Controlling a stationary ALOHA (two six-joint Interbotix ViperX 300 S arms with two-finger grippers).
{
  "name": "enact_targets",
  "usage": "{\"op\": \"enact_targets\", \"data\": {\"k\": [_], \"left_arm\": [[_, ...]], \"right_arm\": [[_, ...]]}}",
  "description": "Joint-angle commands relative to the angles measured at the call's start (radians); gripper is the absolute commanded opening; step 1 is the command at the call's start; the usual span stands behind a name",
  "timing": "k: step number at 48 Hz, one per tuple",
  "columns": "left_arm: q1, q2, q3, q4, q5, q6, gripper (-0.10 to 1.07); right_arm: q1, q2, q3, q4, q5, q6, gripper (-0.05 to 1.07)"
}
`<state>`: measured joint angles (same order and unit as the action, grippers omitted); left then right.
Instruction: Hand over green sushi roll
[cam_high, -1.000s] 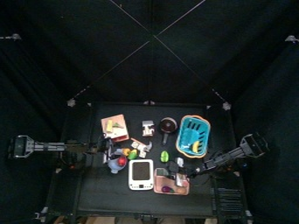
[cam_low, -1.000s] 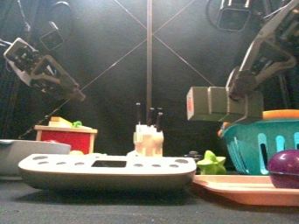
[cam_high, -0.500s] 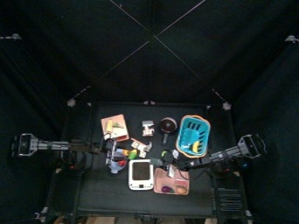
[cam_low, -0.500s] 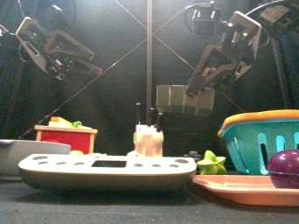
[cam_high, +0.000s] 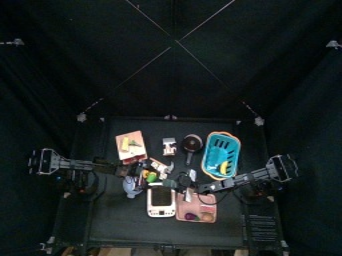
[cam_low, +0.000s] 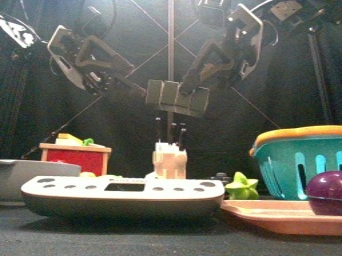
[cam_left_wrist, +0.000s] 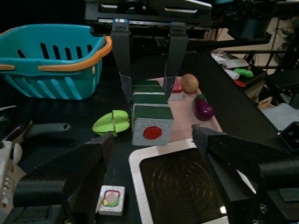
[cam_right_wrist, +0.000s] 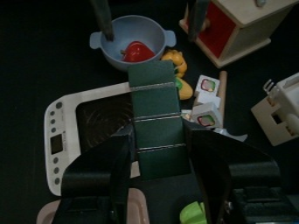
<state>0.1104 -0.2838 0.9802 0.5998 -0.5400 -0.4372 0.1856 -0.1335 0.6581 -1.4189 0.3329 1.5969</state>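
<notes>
The right hand (cam_right_wrist: 158, 162) is clamping one end of the green roll (cam_right_wrist: 155, 118), a long block of square section, dark and matt, banded into segments, with a pale end face bearing one red dot (cam_left_wrist: 149, 132). It is hanging in the air above the middle of the bench (cam_high: 114, 235), over the white toy cooktop. The left hand (cam_left_wrist: 152, 149) is facing the roll's dotted end with its two fingers spread apart, one on each side and neither touching. The cooktop is a rounded rectangular plastic slab with a ringed plate. One teal ribbed basket (cam_low: 305, 160) with an orange rim is standing at the right; a yellow banana can be seen in it. One grey-blue bowl (cam_right_wrist: 135, 45) is holding a single red piece. One pink tray (cam_low: 287, 214) is carrying a purple eggplant (cam_low: 325, 187). One red box (cam_low: 76, 155) is standing at the left.
</notes>
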Motion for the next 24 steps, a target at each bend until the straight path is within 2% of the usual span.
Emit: {"op": "enact_targets", "data": {"k": [1,24], "left_arm": [[-0.003,0.023,-0.043,-0.008,-0.008,0.005,1.03],[0.009,0.143,-0.130,-0.046,-0.008,0.011,1.03]], "right_arm": [[-0.015,-0.014,-0.034,-0.011,0.002,-0.002,0.65],[-0.049,-0.009,-0.051,-0.011,0.002,0.002,0.65]]}}
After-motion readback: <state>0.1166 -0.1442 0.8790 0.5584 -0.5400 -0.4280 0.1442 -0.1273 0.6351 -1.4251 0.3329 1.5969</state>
